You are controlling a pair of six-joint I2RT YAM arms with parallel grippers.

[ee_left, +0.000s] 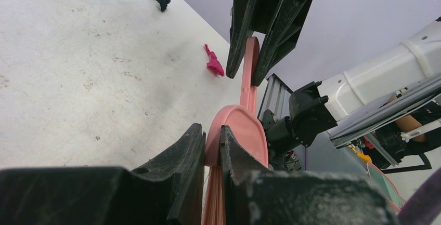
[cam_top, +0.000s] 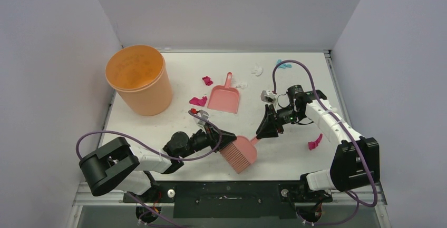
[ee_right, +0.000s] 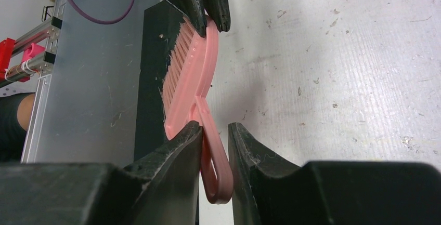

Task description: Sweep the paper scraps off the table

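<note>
Paper scraps are scattered over the far and right parts of the table: two magenta left of the dustpan, white and teal near the far edge, one magenta alone near the right edge. Mostly crumpled wads with no real long axis; the right-edge one is elongated and lies slantwise.

Dustpan lies flat mid-table, handle pointing to the far edge. Bucket stands upright at the far left corner.

Brush is near the front edge, long axis running near-left to far-right, handle toward the right arm. Left gripper is clamped tight on the brush head. Right gripper is narrow, fingers on both sides of the handle loop, not yet gripping it.

Open tabletop in the middle and front left; side walls hem the table left and right.
</note>
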